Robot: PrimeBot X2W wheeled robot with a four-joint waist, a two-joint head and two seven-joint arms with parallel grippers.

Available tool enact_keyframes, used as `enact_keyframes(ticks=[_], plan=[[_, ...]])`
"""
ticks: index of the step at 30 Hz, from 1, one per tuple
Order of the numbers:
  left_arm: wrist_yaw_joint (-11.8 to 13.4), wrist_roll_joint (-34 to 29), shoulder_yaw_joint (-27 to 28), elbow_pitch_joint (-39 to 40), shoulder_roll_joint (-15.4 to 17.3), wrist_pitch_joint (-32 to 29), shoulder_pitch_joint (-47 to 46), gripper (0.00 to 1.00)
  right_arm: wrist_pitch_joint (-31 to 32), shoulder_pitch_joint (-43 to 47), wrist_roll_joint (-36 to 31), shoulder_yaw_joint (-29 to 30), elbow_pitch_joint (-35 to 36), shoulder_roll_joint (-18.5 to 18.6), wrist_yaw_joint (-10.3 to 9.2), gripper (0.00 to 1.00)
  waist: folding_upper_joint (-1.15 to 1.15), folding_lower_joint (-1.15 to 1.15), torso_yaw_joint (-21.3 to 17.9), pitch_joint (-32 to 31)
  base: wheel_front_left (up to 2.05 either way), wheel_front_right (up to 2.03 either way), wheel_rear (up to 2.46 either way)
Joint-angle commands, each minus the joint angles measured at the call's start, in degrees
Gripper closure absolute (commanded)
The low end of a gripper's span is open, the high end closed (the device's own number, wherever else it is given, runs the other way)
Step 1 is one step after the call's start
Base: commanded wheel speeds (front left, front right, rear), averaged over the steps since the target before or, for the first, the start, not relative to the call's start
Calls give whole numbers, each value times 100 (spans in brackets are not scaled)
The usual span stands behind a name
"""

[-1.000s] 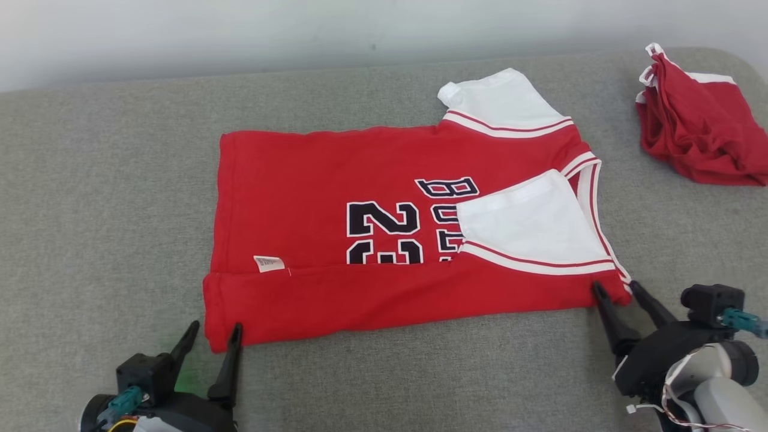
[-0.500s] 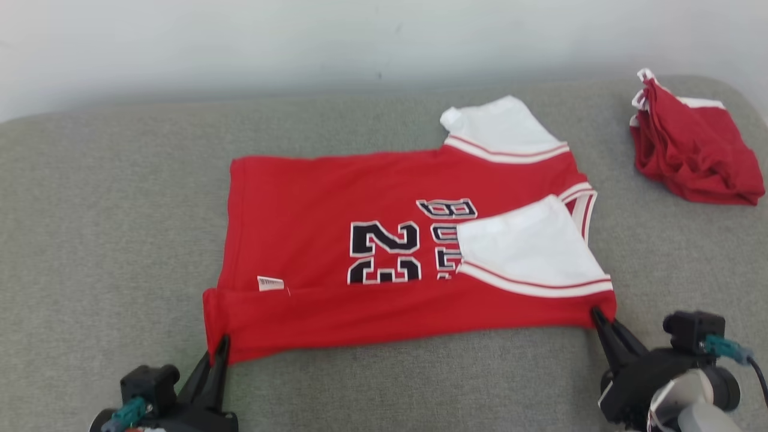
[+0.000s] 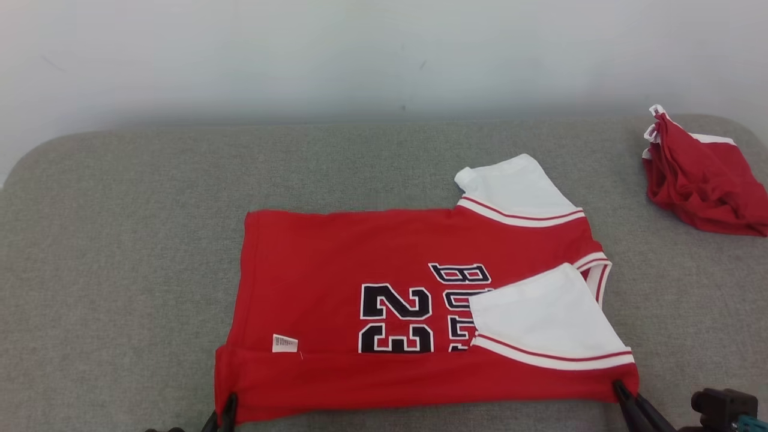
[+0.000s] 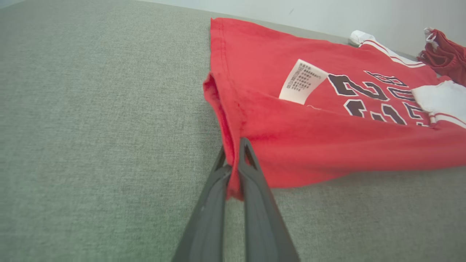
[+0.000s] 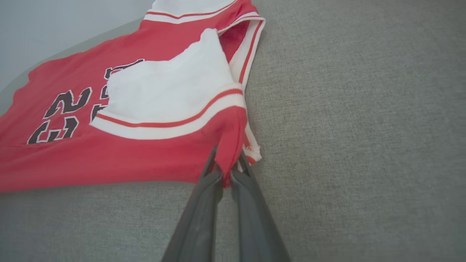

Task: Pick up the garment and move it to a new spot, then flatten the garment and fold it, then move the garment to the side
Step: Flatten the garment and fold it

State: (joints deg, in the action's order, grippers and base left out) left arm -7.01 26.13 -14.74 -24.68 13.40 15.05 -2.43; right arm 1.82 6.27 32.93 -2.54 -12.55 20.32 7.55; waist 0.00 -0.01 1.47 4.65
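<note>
Jersey (image 3: 336, 258), long axis left-right, collar (image 3: 603, 273) toward robot's right.

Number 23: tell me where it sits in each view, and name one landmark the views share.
Head view: 23 on the jersey, lower middle.
Left wrist view: 23 at upper right.
Right wrist view: 23 at the left edge.
Shared landmark: the white sleeve folded over the lettering beside the 23.

The left gripper (image 4: 233, 151) and the right gripper (image 5: 227, 154) each end in two long, matte dark-grey fingers (image 4: 255, 203) that taper to slim tips with a small triangular cut-out, and at the near right, beside the right one, sits a black blocky housing (image 3: 723, 405) carrying a teal connector (image 3: 753, 425).
</note>
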Motion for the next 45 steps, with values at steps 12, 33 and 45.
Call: enact_keyframes(ticks=[12,33,45], plan=[[146,-339,269,274,-45,16,95,0,210,143,-240,342,646,-487,-17,0,0,1,32,-122,0,0,0],[330,-1552,1747,2007,-446,16,650,0,-1555,-194,-963,-11,700,-792,-17,0,0,1,123,-478,0,0,0],[160,-1851,1866,1886,-633,16,707,0,-1700,-399,-1289,-42,201,-991,-17,0,0,1,-25,-392,0,0,0]])
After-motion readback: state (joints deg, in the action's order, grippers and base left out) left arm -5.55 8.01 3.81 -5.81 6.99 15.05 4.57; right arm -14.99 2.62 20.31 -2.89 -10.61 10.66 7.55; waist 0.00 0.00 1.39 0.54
